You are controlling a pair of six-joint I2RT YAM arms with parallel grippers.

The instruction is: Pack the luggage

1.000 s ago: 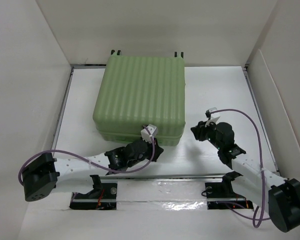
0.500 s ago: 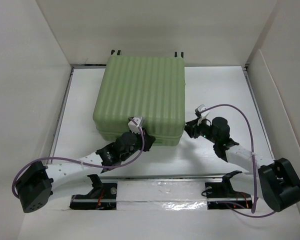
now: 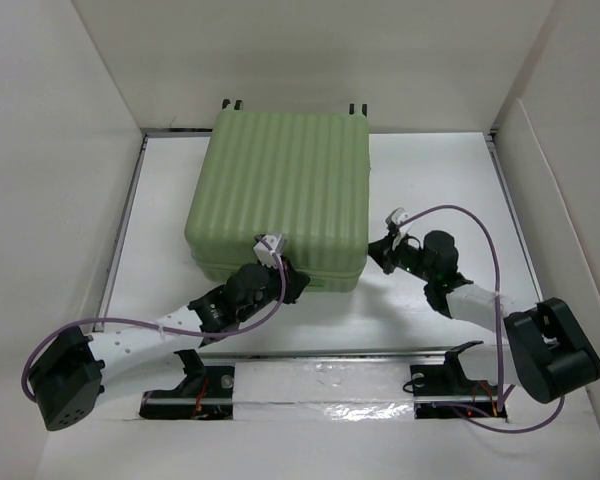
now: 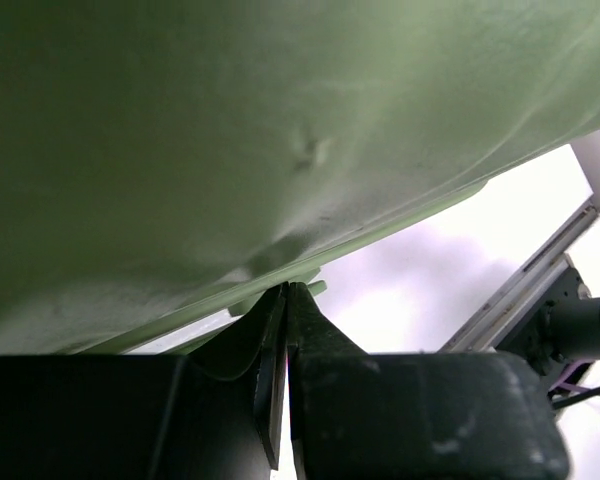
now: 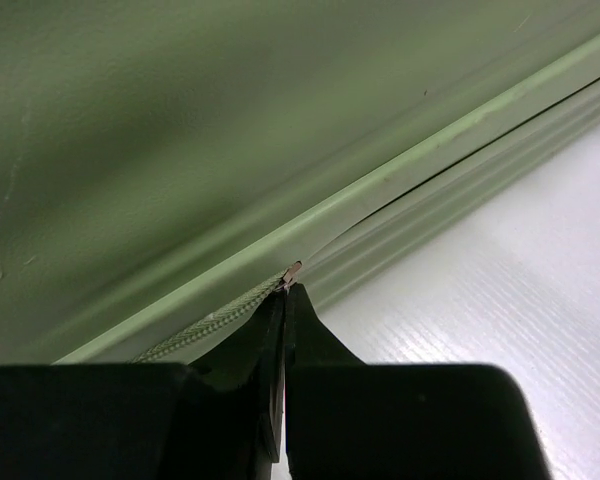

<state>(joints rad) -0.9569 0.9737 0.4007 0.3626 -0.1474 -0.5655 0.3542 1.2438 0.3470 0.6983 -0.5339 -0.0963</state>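
The luggage (image 3: 280, 200), a pale green ribbed hard-shell suitcase, lies flat with its lid down at the back middle of the table. My left gripper (image 3: 292, 283) is shut at its front edge. In the left wrist view the tips (image 4: 285, 290) are shut on nothing, in front of the suitcase's pale green side handle. My right gripper (image 3: 380, 250) is shut at the front right corner. In the right wrist view its tips (image 5: 285, 290) hold the metal zipper slider (image 5: 293, 269). The zipper is closed to the left of it and the seam gapes to the right.
White walls enclose the table (image 3: 430, 180) on the left, back and right. A metal rail (image 3: 380, 352) runs along the near edge by the arm bases. The suitcase's small black wheels (image 3: 232, 104) point at the back wall.
My left gripper has moved left and forward along the suitcase's front edge to the seam. My right gripper has moved left and in to the suitcase's front right corner.
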